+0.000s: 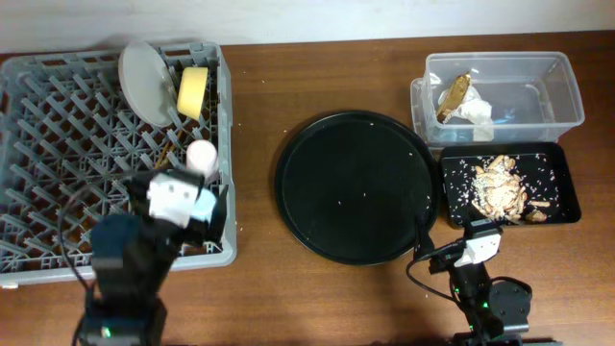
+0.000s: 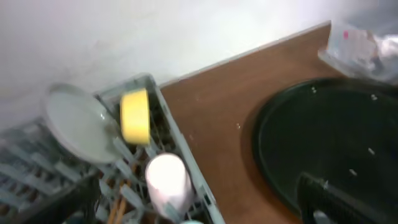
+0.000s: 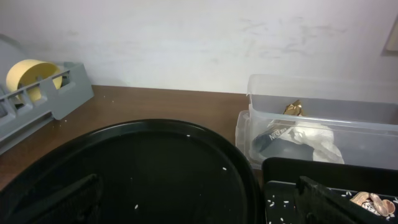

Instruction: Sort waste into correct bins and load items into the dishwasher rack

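Note:
The dishwasher rack (image 1: 58, 86) stands at the left. In its far right part are the grey-white plate (image 1: 146, 82) on edge, the yellow bowl (image 1: 193, 92) on its side, the pink cup (image 1: 201, 154) and the chopsticks (image 1: 170, 150). My left gripper (image 1: 213, 213) is open over the rack's front right corner, just in front of the pink cup (image 2: 166, 180). A sliver of blue (image 2: 193, 221) shows under it. My right gripper (image 1: 459, 240) is open and empty at the table's front. The clear tub (image 1: 562, 86) holds napkins (image 1: 477, 111) and a brown scrap (image 1: 454, 96). The shallow black tray (image 1: 569, 192) holds food leftovers (image 1: 500, 187).
A large round black tray (image 1: 356, 187) with a few pale crumbs lies between the rack and the bins. It fills the front of the right wrist view (image 3: 143, 174). A pale wall runs behind the table.

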You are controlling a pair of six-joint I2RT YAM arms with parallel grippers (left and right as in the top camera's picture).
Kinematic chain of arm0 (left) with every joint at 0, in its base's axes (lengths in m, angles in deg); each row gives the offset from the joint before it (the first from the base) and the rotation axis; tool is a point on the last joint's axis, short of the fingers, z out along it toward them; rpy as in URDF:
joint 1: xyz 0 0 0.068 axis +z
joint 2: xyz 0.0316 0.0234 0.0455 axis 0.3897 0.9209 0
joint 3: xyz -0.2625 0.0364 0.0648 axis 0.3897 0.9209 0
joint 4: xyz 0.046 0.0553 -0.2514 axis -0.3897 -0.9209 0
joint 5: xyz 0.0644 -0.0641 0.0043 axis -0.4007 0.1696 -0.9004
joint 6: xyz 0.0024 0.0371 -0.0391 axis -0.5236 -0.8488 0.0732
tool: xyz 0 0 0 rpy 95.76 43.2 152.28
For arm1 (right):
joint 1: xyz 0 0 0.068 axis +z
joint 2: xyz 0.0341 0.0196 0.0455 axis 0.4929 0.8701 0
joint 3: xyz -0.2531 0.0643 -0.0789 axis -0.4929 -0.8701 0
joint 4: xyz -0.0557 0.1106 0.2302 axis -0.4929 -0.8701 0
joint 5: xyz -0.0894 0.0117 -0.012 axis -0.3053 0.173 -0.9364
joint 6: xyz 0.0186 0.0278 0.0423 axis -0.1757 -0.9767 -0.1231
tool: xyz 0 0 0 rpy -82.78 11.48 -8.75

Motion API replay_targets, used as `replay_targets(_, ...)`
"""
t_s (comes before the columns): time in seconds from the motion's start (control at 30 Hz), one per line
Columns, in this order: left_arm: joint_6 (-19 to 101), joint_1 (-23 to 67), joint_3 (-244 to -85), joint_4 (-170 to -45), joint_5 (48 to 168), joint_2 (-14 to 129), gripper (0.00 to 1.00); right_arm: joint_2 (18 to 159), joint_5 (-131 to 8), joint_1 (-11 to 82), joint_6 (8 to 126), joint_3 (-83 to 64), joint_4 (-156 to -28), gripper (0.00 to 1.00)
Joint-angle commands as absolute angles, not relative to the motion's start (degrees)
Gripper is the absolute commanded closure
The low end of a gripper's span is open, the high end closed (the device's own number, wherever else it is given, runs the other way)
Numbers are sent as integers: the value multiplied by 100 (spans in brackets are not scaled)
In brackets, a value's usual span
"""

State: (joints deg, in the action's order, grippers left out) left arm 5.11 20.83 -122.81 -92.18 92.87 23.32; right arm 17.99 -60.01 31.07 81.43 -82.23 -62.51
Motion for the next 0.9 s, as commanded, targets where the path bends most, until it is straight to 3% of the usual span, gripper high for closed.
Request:
replay_targets(0.0,528,2168,-11359,-9060,9134,1353,1,1758,-5935,3144,8180,-8264,-6264,1)
replay_targets(0.47,943,2168,-9228,-8134,9032,-547,1,1758,-5935,3144,8180,-8264,-6264,2)
replay_targets(0.87,1127,2162,-8661,-7939,9032,-1395,1,1758,-5935,3144,8180,-8264,-6264,1)
